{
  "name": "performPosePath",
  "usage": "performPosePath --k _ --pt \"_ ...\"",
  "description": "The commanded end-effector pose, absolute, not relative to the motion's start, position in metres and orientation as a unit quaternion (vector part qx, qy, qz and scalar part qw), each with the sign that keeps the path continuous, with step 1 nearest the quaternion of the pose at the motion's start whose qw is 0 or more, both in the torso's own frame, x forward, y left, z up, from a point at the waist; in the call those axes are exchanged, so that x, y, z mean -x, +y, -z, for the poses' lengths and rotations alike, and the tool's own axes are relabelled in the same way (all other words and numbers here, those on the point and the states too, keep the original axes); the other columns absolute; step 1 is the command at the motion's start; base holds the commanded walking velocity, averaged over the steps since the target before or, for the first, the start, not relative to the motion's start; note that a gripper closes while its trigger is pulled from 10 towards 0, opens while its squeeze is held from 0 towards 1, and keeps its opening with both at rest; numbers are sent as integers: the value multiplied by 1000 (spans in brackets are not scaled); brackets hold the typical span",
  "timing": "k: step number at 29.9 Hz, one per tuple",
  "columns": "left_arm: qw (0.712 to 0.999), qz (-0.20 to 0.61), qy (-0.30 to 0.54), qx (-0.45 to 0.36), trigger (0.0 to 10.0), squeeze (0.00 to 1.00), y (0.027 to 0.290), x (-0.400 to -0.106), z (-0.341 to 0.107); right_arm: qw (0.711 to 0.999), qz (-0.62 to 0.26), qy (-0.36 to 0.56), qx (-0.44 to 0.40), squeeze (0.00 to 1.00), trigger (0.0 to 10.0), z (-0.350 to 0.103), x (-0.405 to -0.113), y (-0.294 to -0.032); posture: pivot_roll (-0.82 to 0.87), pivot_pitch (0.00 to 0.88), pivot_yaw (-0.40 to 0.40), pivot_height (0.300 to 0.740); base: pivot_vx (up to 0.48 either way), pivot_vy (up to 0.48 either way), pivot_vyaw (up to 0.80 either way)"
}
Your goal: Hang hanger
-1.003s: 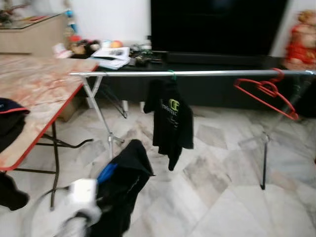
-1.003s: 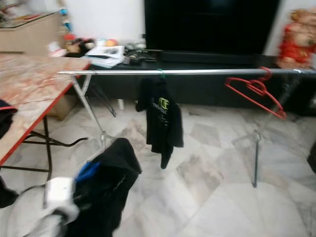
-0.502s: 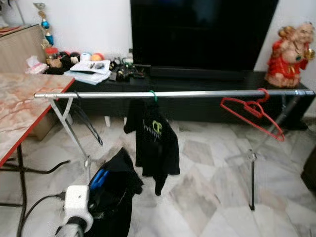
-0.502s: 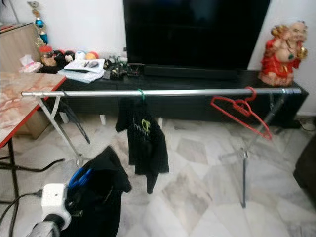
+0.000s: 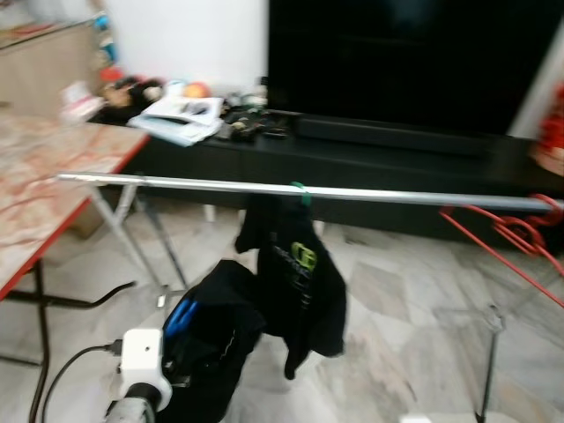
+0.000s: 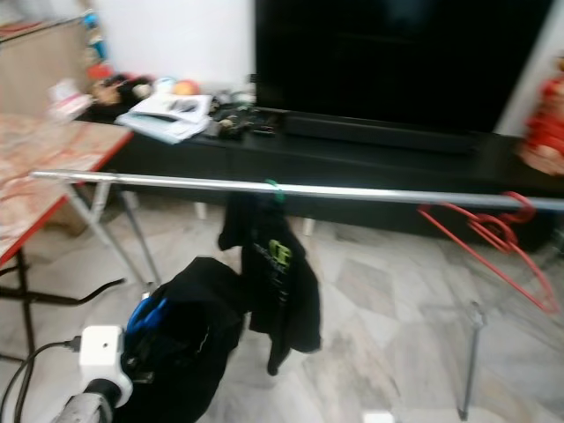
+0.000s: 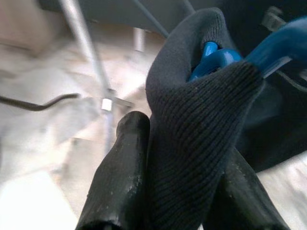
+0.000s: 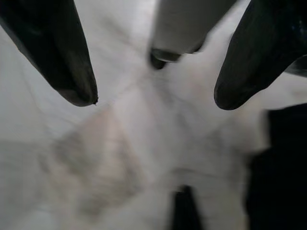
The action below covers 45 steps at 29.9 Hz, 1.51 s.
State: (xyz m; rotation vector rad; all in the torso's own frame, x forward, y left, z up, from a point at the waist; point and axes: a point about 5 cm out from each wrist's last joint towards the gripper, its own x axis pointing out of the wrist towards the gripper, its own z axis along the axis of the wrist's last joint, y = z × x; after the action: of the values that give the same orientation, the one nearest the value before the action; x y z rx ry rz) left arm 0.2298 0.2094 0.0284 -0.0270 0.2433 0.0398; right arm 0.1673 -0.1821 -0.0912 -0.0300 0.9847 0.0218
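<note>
My left gripper (image 7: 182, 158) is shut on a dark knitted garment (image 5: 216, 326) that sits on a blue hanger (image 7: 216, 55). The garment is low at the front left, below the silver rail (image 5: 397, 195) of a clothes rack. A black T-shirt (image 5: 300, 269) hangs from a green hanger hook (image 5: 302, 192) near the rail's middle. A red hanger hangs at the rail's right end. In the right wrist view my right gripper (image 8: 153, 96) is open over the marble floor, holding nothing.
A marble-topped table (image 5: 44, 194) with a red edge stands at the left. Behind the rack are a low black cabinet (image 5: 397, 150) with papers (image 5: 181, 115) and a large dark TV (image 5: 414, 53). Rack legs (image 5: 132, 247) stand on the floor, another (image 5: 486, 361) at the right.
The whole picture has shifted and blurred, so the camera moved; the rack now sits lower. The garment stays in my left gripper, below the rail.
</note>
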Motion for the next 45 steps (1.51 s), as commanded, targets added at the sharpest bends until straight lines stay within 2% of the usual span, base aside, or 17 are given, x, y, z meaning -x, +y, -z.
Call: performPosePath --k 1,8,45 --pt "993 -12 113 13 10000 0 206 -230 -31 872 11 490 9 0 10000 95 -156 -194 -47 28 -2 740 0 0 0" --pt "994 -13 105 5 10000 0 209 -231 -35 872 11 489 8 0 10000 94 -157 -193 -43 34 1 740 0 -81 0" --pt "994 11 111 7 10000 0 200 -232 -35 875 12 485 12 0 10000 90 -170 -188 -33 77 4 740 0 -384 0"
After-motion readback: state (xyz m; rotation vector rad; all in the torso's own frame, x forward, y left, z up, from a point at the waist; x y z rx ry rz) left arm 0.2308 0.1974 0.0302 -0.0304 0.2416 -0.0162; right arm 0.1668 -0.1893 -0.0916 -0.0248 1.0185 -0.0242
